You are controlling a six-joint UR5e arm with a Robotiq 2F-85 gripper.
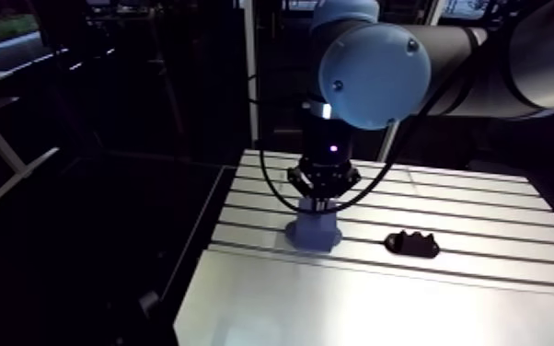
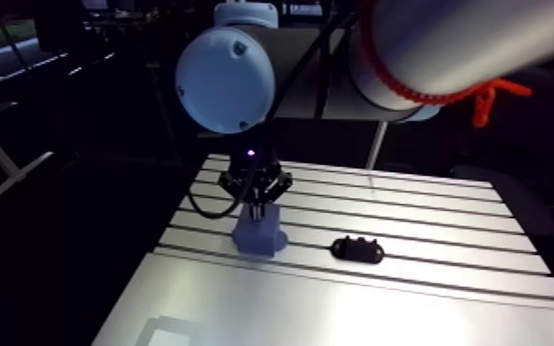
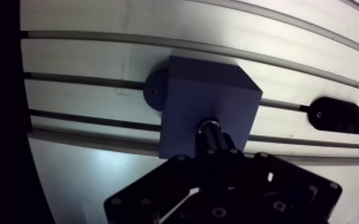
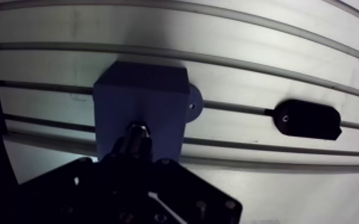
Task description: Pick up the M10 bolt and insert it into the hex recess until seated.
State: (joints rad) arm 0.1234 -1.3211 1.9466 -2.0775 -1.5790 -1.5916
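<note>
On the slotted aluminium desk (image 1: 382,304), near its edge, stands a blue-grey square plastic block (image 3: 209,89) with a round flat flange (image 3: 154,92) at its foot; the flange sticks out on two opposite sides and lies over one of the desk's slots. The block stands upright, its top face towards the wrist.

Directly above the block hangs the black two-finger gripper (image 1: 317,207), pointing straight down from the wrist; in the arm view its tips reach the block's top. In the wrist view the dark fingers are drawn in against the M10 bolt (image 3: 210,128), a dark threaded steel bolt with a bright end, and pinch it between them; the bolt points away from the gripper, and its bright end lies over the middle of the block's top face. Whether that end has entered the block, or how deep, cannot be told.

Beside the block, apart from it, lies a black oblong piece with a lobed outline (image 3: 336,115); it rests flat on the desk along a slot, with a small hole near the end that faces the block.
</note>
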